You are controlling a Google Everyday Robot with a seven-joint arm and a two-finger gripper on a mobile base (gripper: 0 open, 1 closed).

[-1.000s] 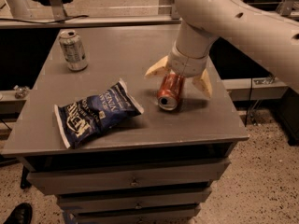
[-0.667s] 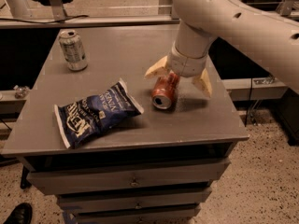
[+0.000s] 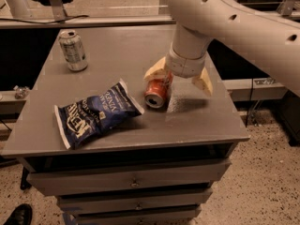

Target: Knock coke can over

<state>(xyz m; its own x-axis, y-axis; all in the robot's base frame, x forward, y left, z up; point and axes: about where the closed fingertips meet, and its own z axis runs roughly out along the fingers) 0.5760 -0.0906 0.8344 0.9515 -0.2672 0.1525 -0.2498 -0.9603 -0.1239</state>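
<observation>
Coke can (image 3: pixel 157 93) on its side, nearer bench (image 3: pixel 117 46) right edge; gripper (image 3: pixel 179 78) just above; fingers (image 3: pixel 155 71) spread open, one just beside can.

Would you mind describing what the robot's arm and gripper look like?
The arm is thick, rounded and off-white, with small dark round holes along its shell and a ringed cylindrical wrist. The gripper, over the table beside the coke can, has two pale yellow, wedge-shaped fingers. No cables show.

Hand (image 3: pixel 178 81) over coke can (image 3: pixel 156 93); chip bag (image 3: pixel 96 115) obstr. beside.
</observation>
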